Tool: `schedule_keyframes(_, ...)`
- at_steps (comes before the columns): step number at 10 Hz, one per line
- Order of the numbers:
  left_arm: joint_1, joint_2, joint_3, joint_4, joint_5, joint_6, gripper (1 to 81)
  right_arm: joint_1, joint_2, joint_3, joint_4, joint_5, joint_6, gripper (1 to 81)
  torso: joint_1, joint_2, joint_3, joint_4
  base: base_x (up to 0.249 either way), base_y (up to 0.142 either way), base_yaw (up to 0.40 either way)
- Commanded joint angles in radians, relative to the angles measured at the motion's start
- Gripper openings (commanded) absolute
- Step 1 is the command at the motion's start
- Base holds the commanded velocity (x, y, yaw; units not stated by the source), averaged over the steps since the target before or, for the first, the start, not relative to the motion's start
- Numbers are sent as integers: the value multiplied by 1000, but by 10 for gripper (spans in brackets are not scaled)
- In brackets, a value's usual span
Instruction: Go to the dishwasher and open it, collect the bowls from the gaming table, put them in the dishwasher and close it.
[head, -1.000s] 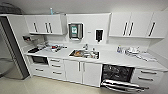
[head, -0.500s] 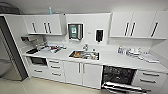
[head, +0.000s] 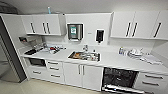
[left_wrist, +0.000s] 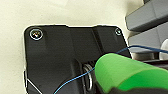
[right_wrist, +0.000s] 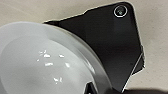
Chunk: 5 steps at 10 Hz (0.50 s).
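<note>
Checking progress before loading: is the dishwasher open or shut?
Open: the dishwasher shows its dark racked inside, with its door folded down at the bottom.

Setting: an office kitchenette — one straight run of white fittings along a wall. White wall cabinets (head: 42, 24) with dark bar handles hang above a white countertop (head: 112, 60). A steel sink (head: 85, 56) with a tap is set into the counter, dishes inside. On the wall above are a paper-towel dispenser (head: 74, 31) and a dark soap dispenser (head: 99, 35). Below the counter — a built-in microwave (head: 37, 62), drawers, and the dishwasher (head: 119, 78), open, with dark racks showing. Stacked crockery (head: 136, 53) sits on the counter.
</note>
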Motion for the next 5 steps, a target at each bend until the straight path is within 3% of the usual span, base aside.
schedule_keyframes(1, -52, -16, 11, 2, 26, 0, 10, 51, 24, 22, -13, -9, -3, 10, 0, 0, 0, 0, 110, 0, 0)
schedule_keyframes(5, -46, -16, 13, 8, 25, 0, 10, 51, 23, 22, -13, -9, -3, 10, 0, 0, 0, 0, 110, 0, 0)
